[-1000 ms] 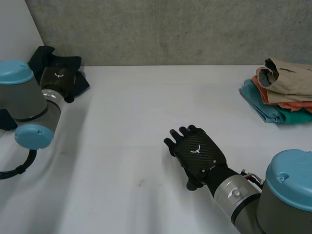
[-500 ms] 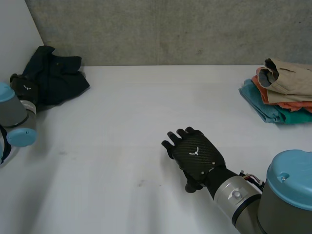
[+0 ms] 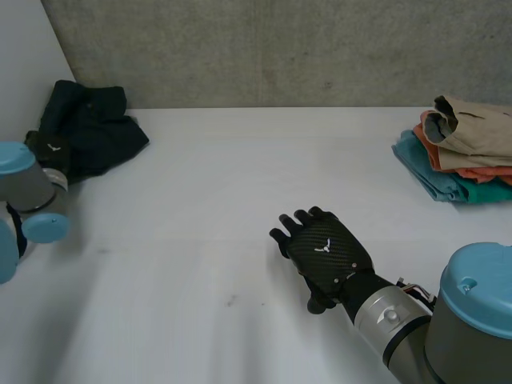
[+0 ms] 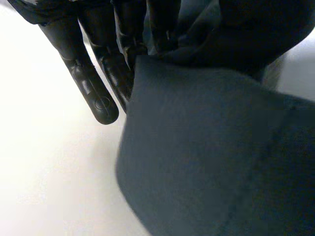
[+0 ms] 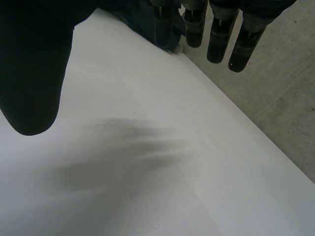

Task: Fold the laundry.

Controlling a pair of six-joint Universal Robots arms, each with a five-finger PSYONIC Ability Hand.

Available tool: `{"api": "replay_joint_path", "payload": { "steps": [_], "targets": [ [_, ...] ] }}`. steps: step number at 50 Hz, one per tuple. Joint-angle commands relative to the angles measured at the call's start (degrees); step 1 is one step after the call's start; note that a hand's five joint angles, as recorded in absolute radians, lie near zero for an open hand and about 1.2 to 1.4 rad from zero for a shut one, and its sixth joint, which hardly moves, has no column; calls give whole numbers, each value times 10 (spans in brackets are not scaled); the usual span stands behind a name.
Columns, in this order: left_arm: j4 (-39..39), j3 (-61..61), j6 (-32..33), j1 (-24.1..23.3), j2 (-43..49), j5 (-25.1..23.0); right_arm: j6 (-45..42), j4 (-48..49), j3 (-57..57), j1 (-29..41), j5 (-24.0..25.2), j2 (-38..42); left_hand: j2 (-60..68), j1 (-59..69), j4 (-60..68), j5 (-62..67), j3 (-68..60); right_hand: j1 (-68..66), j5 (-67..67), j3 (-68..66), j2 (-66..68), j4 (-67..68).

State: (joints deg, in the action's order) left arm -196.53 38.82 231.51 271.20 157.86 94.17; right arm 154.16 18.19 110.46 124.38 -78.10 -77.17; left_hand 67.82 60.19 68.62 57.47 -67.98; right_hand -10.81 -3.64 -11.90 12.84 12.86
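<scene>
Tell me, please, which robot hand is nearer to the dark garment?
Left. The left robot hand grips the garment at its edge. The right robot hand is open over the middle of the table, well apart from it.

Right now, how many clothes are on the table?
4. A dark garment at the far left corner; stacked at the right, a tan garment over an orange one over a teal one. More may hide inside.
</scene>
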Motion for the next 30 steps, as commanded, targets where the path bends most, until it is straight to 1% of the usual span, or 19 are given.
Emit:
{"api": "replay_joint_path", "payload": {
  "steps": [1, 2, 3, 6, 7, 9, 10, 13, 14, 17, 18, 21, 22, 24, 25, 28, 29, 30],
  "targets": [
    [4, 142, -31, -62, -113, 1, 0, 0, 0, -1, -2, -4, 122, 198, 114, 125, -120, 8, 36, 19, -28, -29],
    [4, 163, -41, -70, -131, 1, 0, 0, -1, -1, -2, -4, 122, 198, 114, 125, -120, 8, 36, 19, -28, -29],
    [4, 203, -69, -88, -173, 1, 0, 0, -1, -1, -3, -4, 122, 198, 114, 125, -120, 8, 36, 19, -28, -29],
    [6, 262, -127, -121, -239, 1, 0, 0, -2, -2, -3, -7, 122, 198, 114, 125, -120, 8, 36, 19, -28, -29],
    [8, 300, -168, -144, -284, 0, 0, 0, -2, -3, -4, -9, 122, 198, 114, 125, -120, 8, 36, 19, -28, -29],
    [14, 338, -214, -167, -329, -1, 1, -1, -3, -10, -5, -13, 122, 198, 114, 125, -120, 8, 36, 19, -28, -29],
    [21, 373, -257, -193, -371, -2, 1, -1, -4, -12, -6, -17, 122, 198, 114, 125, -120, 8, 36, 19, -28, -29],
    [32, 413, -315, -236, -428, -6, 4, -1, -7, -26, -6, -31, 122, 198, 114, 125, -120, 8, 36, 19, -28, -29],
    [35, 433, -350, -268, -454, -10, 5, -1, -8, -30, -6, -34, 122, 198, 114, 125, -120, 8, 36, 19, -28, -29],
    [38, 454, -393, -325, -478, -17, 9, -1, -10, -53, -10, -51, 122, 198, 114, 125, -120, 8, 36, 19, -28, -29],
    [38, 463, -416, -363, -481, -20, 10, 0, -10, -59, -11, -56, 122, 198, 114, 125, -120, 8, 36, 19, -28, -29],
    [38, 472, -442, -415, -477, -22, 22, 0, -11, -84, -20, -70, 122, 198, 114, 125, -120, 8, 36, 19, -28, -29],
    [39, 476, -452, -447, -473, -23, 26, 0, -11, -88, -22, -72, 122, 198, 114, 125, -120, 8, 36, 19, -28, -29],
    [40, 477, -454, -473, -464, -22, 39, -1, -14, -98, -28, -76, 122, 198, 114, 125, -120, 8, 36, 19, -28, -29],
    [46, 477, -454, -495, -453, -23, 43, -1, -15, -101, -29, -76, 122, 198, 114, 125, -120, 8, 36, 19, -28, -29],
    [59, 479, -453, -517, -446, -22, 47, -2, -15, -111, -29, -77, 122, 198, 114, 125, -120, 8, 36, 19, -28, -29],
    [70, 482, -452, -523, -447, -22, 47, -2, -15, -114, -29, -77, 87, 163, 79, 91, -85, 8, 36, 19, -28, -29],
    [78, 484, -451, -523, -448, -22, 47, -2, -15, -115, -28, -78, -48, 28, -56, -45, 50, 8, 36, 19, -28, -29]
  ]
}}
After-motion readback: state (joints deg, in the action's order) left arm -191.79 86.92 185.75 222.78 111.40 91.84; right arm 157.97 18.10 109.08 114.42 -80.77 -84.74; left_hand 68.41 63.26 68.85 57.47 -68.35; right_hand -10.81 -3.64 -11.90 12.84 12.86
